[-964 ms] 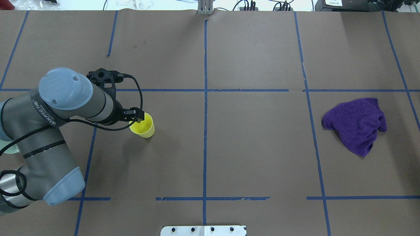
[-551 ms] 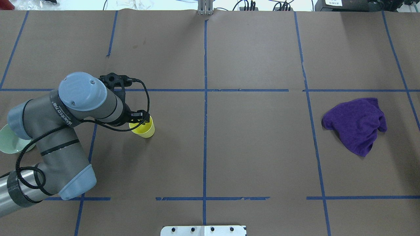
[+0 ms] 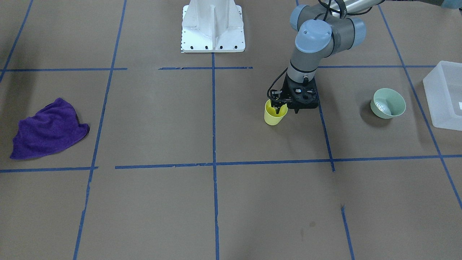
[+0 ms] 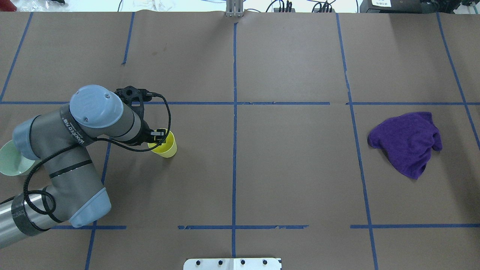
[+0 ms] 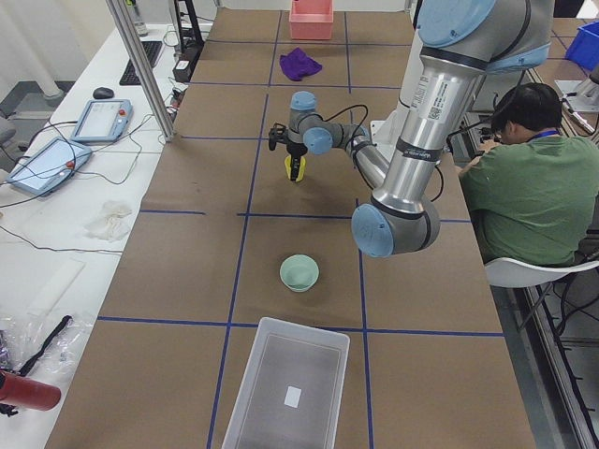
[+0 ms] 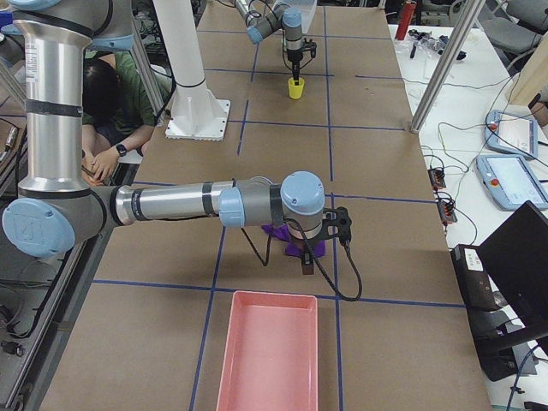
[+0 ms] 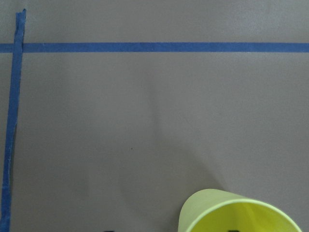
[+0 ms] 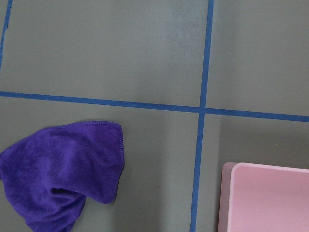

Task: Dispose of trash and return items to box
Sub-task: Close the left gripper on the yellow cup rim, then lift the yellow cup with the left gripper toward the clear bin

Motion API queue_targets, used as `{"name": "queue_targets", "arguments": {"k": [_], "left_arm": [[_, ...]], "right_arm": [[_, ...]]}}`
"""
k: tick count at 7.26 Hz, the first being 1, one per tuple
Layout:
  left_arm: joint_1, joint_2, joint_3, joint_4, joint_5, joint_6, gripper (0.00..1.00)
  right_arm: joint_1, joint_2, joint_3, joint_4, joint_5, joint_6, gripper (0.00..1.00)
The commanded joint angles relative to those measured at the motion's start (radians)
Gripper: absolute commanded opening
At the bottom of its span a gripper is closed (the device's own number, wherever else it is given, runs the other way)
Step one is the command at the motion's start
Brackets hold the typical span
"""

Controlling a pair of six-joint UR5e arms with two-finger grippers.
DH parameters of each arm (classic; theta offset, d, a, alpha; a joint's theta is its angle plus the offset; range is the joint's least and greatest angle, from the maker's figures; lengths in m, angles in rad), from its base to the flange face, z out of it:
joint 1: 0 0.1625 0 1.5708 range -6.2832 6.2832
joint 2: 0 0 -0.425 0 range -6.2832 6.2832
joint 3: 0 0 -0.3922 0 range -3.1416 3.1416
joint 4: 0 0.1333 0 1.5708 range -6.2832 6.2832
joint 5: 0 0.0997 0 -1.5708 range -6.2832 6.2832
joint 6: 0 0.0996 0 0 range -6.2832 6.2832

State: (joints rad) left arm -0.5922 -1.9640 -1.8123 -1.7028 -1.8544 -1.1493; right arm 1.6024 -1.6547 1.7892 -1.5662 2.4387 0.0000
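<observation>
The small yellow cup [image 3: 274, 117] stands upright on the brown paper, left of centre in the overhead view [image 4: 167, 148]. My left gripper [image 3: 277, 109] points down over its rim. It is open: in the left wrist view one fingertip is inside the cup [image 7: 241, 212] and the other outside its wall. The pale green bowl [image 3: 388, 103] sits upright further to my left, partly hidden by my arm in the overhead view [image 4: 9, 163]. The frosted white box [image 3: 445, 90] lies beyond it, empty. My right gripper [image 6: 306, 261] hovers over a purple cloth; I cannot tell whether it is open or shut.
The purple cloth [image 4: 407, 142] lies crumpled on the right side. A pink tray [image 6: 265, 360] sits past it at the table's right end. The white robot base [image 3: 213, 27] is at the near middle. A seated person [image 5: 533, 178] is behind the robot.
My left arm's elbow swung right and uncovered more of the green bowl. The left gripper settled lower at the cup's rim. The cup has not moved.
</observation>
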Motion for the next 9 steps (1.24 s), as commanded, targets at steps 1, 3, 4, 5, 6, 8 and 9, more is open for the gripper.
{"name": "queue_targets", "arguments": {"k": [1,3,4,5,6,8,9], "left_arm": [[0.000,-0.007,0.002,-0.009,-0.008,-0.003,0.00],[-0.012,0.003,-0.024,-0.021,-0.115,-0.004,0.00],[-0.065,0.008,-0.080,-0.005,-0.158,0.000,0.00],[-0.183,0.005,-0.114,0.049,-0.205,0.011,0.00],[-0.280,0.001,-0.161,0.131,-0.242,0.116,0.00],[-0.436,0.005,-0.183,0.253,-0.261,0.381,0.00],[-0.508,0.020,-0.177,0.268,-0.266,0.499,0.00]], "right_arm": [[0.001,0.001,0.001,0.000,0.002,0.000,1.00],[0.001,0.000,0.007,0.000,0.003,0.000,1.00],[0.001,0.000,0.018,-0.005,0.003,0.002,1.00],[0.001,-0.005,0.033,-0.011,0.003,0.005,1.00],[0.001,-0.013,0.050,-0.009,0.005,0.094,1.00],[-0.043,-0.014,0.093,0.005,0.016,0.266,1.00],[-0.091,-0.017,0.117,0.008,0.007,0.317,1.00]]}}
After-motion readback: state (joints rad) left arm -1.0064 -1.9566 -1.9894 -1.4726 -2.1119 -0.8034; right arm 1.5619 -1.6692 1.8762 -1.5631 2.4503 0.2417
